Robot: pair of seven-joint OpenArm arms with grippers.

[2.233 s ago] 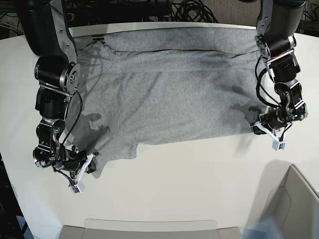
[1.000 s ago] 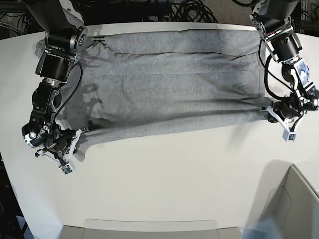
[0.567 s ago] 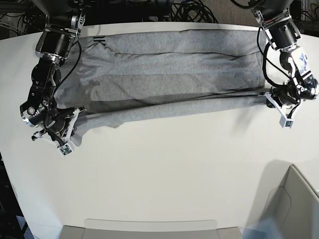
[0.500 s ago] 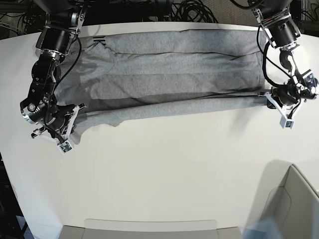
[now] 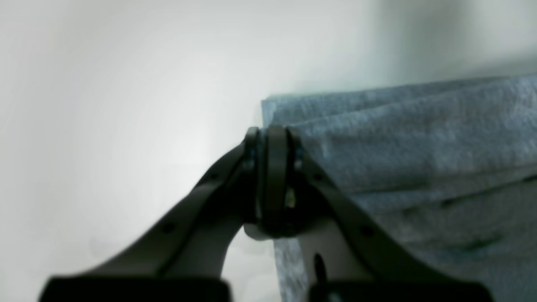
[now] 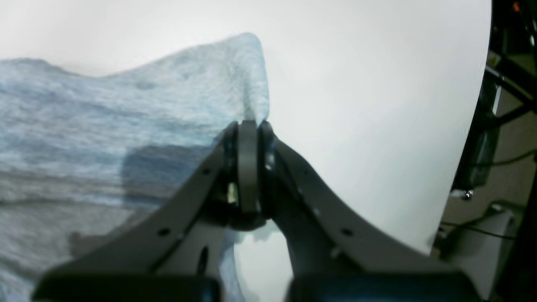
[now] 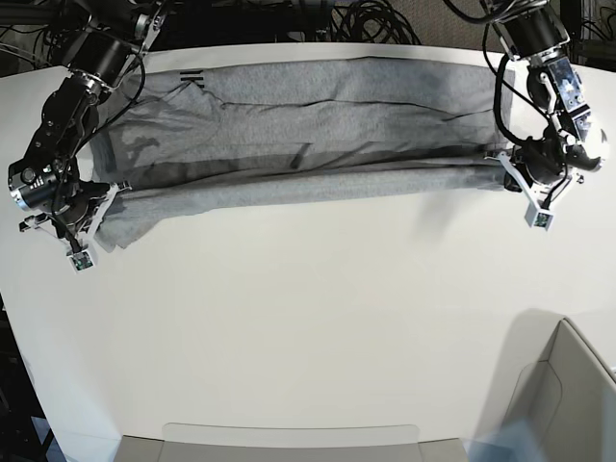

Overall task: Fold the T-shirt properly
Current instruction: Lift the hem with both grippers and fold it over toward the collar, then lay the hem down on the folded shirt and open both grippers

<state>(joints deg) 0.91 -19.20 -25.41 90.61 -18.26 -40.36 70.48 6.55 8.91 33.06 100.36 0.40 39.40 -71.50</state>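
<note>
Both arms hold the T-shirt (image 7: 308, 144) stretched across the far side of the white tabletop (image 7: 318, 327). Left gripper (image 5: 272, 138), jaws pinching the near hem corner at the scene's right; right gripper (image 6: 247, 134), jaws clamped on the opposite corner at the left, folded edge taut between them

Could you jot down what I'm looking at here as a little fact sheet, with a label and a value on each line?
Item: grey T-shirt, stretched wide across the far part of the table
Lettering: a bit of black print shows near its far corner
Left gripper: shut on the shirt's near edge at one end
Right gripper: shut on the near edge at the other end
Shirt's near edge: lifted and pulled taut between the two grippers
Fold: near edge held over the shirt's middle, not yet laid down
Also there: pale bin at the table's near corner
</note>
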